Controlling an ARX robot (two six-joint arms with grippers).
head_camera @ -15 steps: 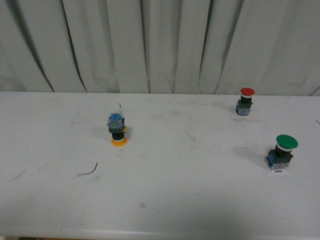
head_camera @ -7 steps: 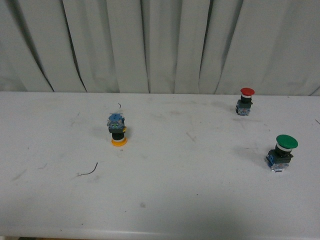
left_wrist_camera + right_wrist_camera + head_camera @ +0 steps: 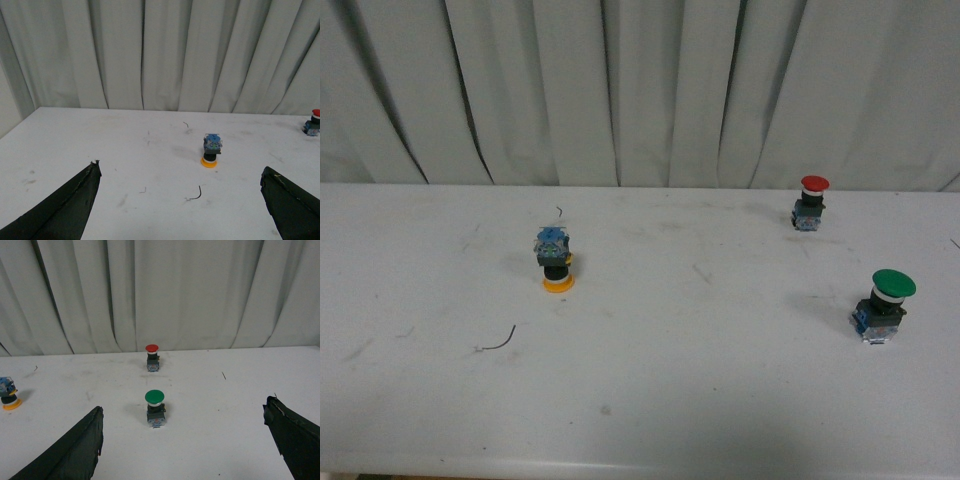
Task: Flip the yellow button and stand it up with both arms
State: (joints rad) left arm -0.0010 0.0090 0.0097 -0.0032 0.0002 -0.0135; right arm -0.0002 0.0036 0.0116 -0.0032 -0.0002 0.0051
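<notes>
The yellow button point(image 3: 556, 262) stands upside down on the white table point(image 3: 640, 400), left of centre: its yellow cap rests on the surface, with the black collar and blue contact block on top. Neither arm shows in the front view. In the left wrist view the yellow button point(image 3: 211, 151) is well ahead of my open left gripper point(image 3: 180, 172), whose black fingers point(image 3: 60, 212) spread wide with nothing between them. My right gripper point(image 3: 184, 412) is open too, and the yellow button point(image 3: 8, 398) sits at the edge of its view.
A red-capped button point(image 3: 811, 202) stands upright at the back right. A larger green-capped button point(image 3: 884, 305) stands near the right edge, straight ahead of my right gripper. A short curved wire point(image 3: 498, 342) lies on the table in front of the yellow button. Grey curtains hang behind.
</notes>
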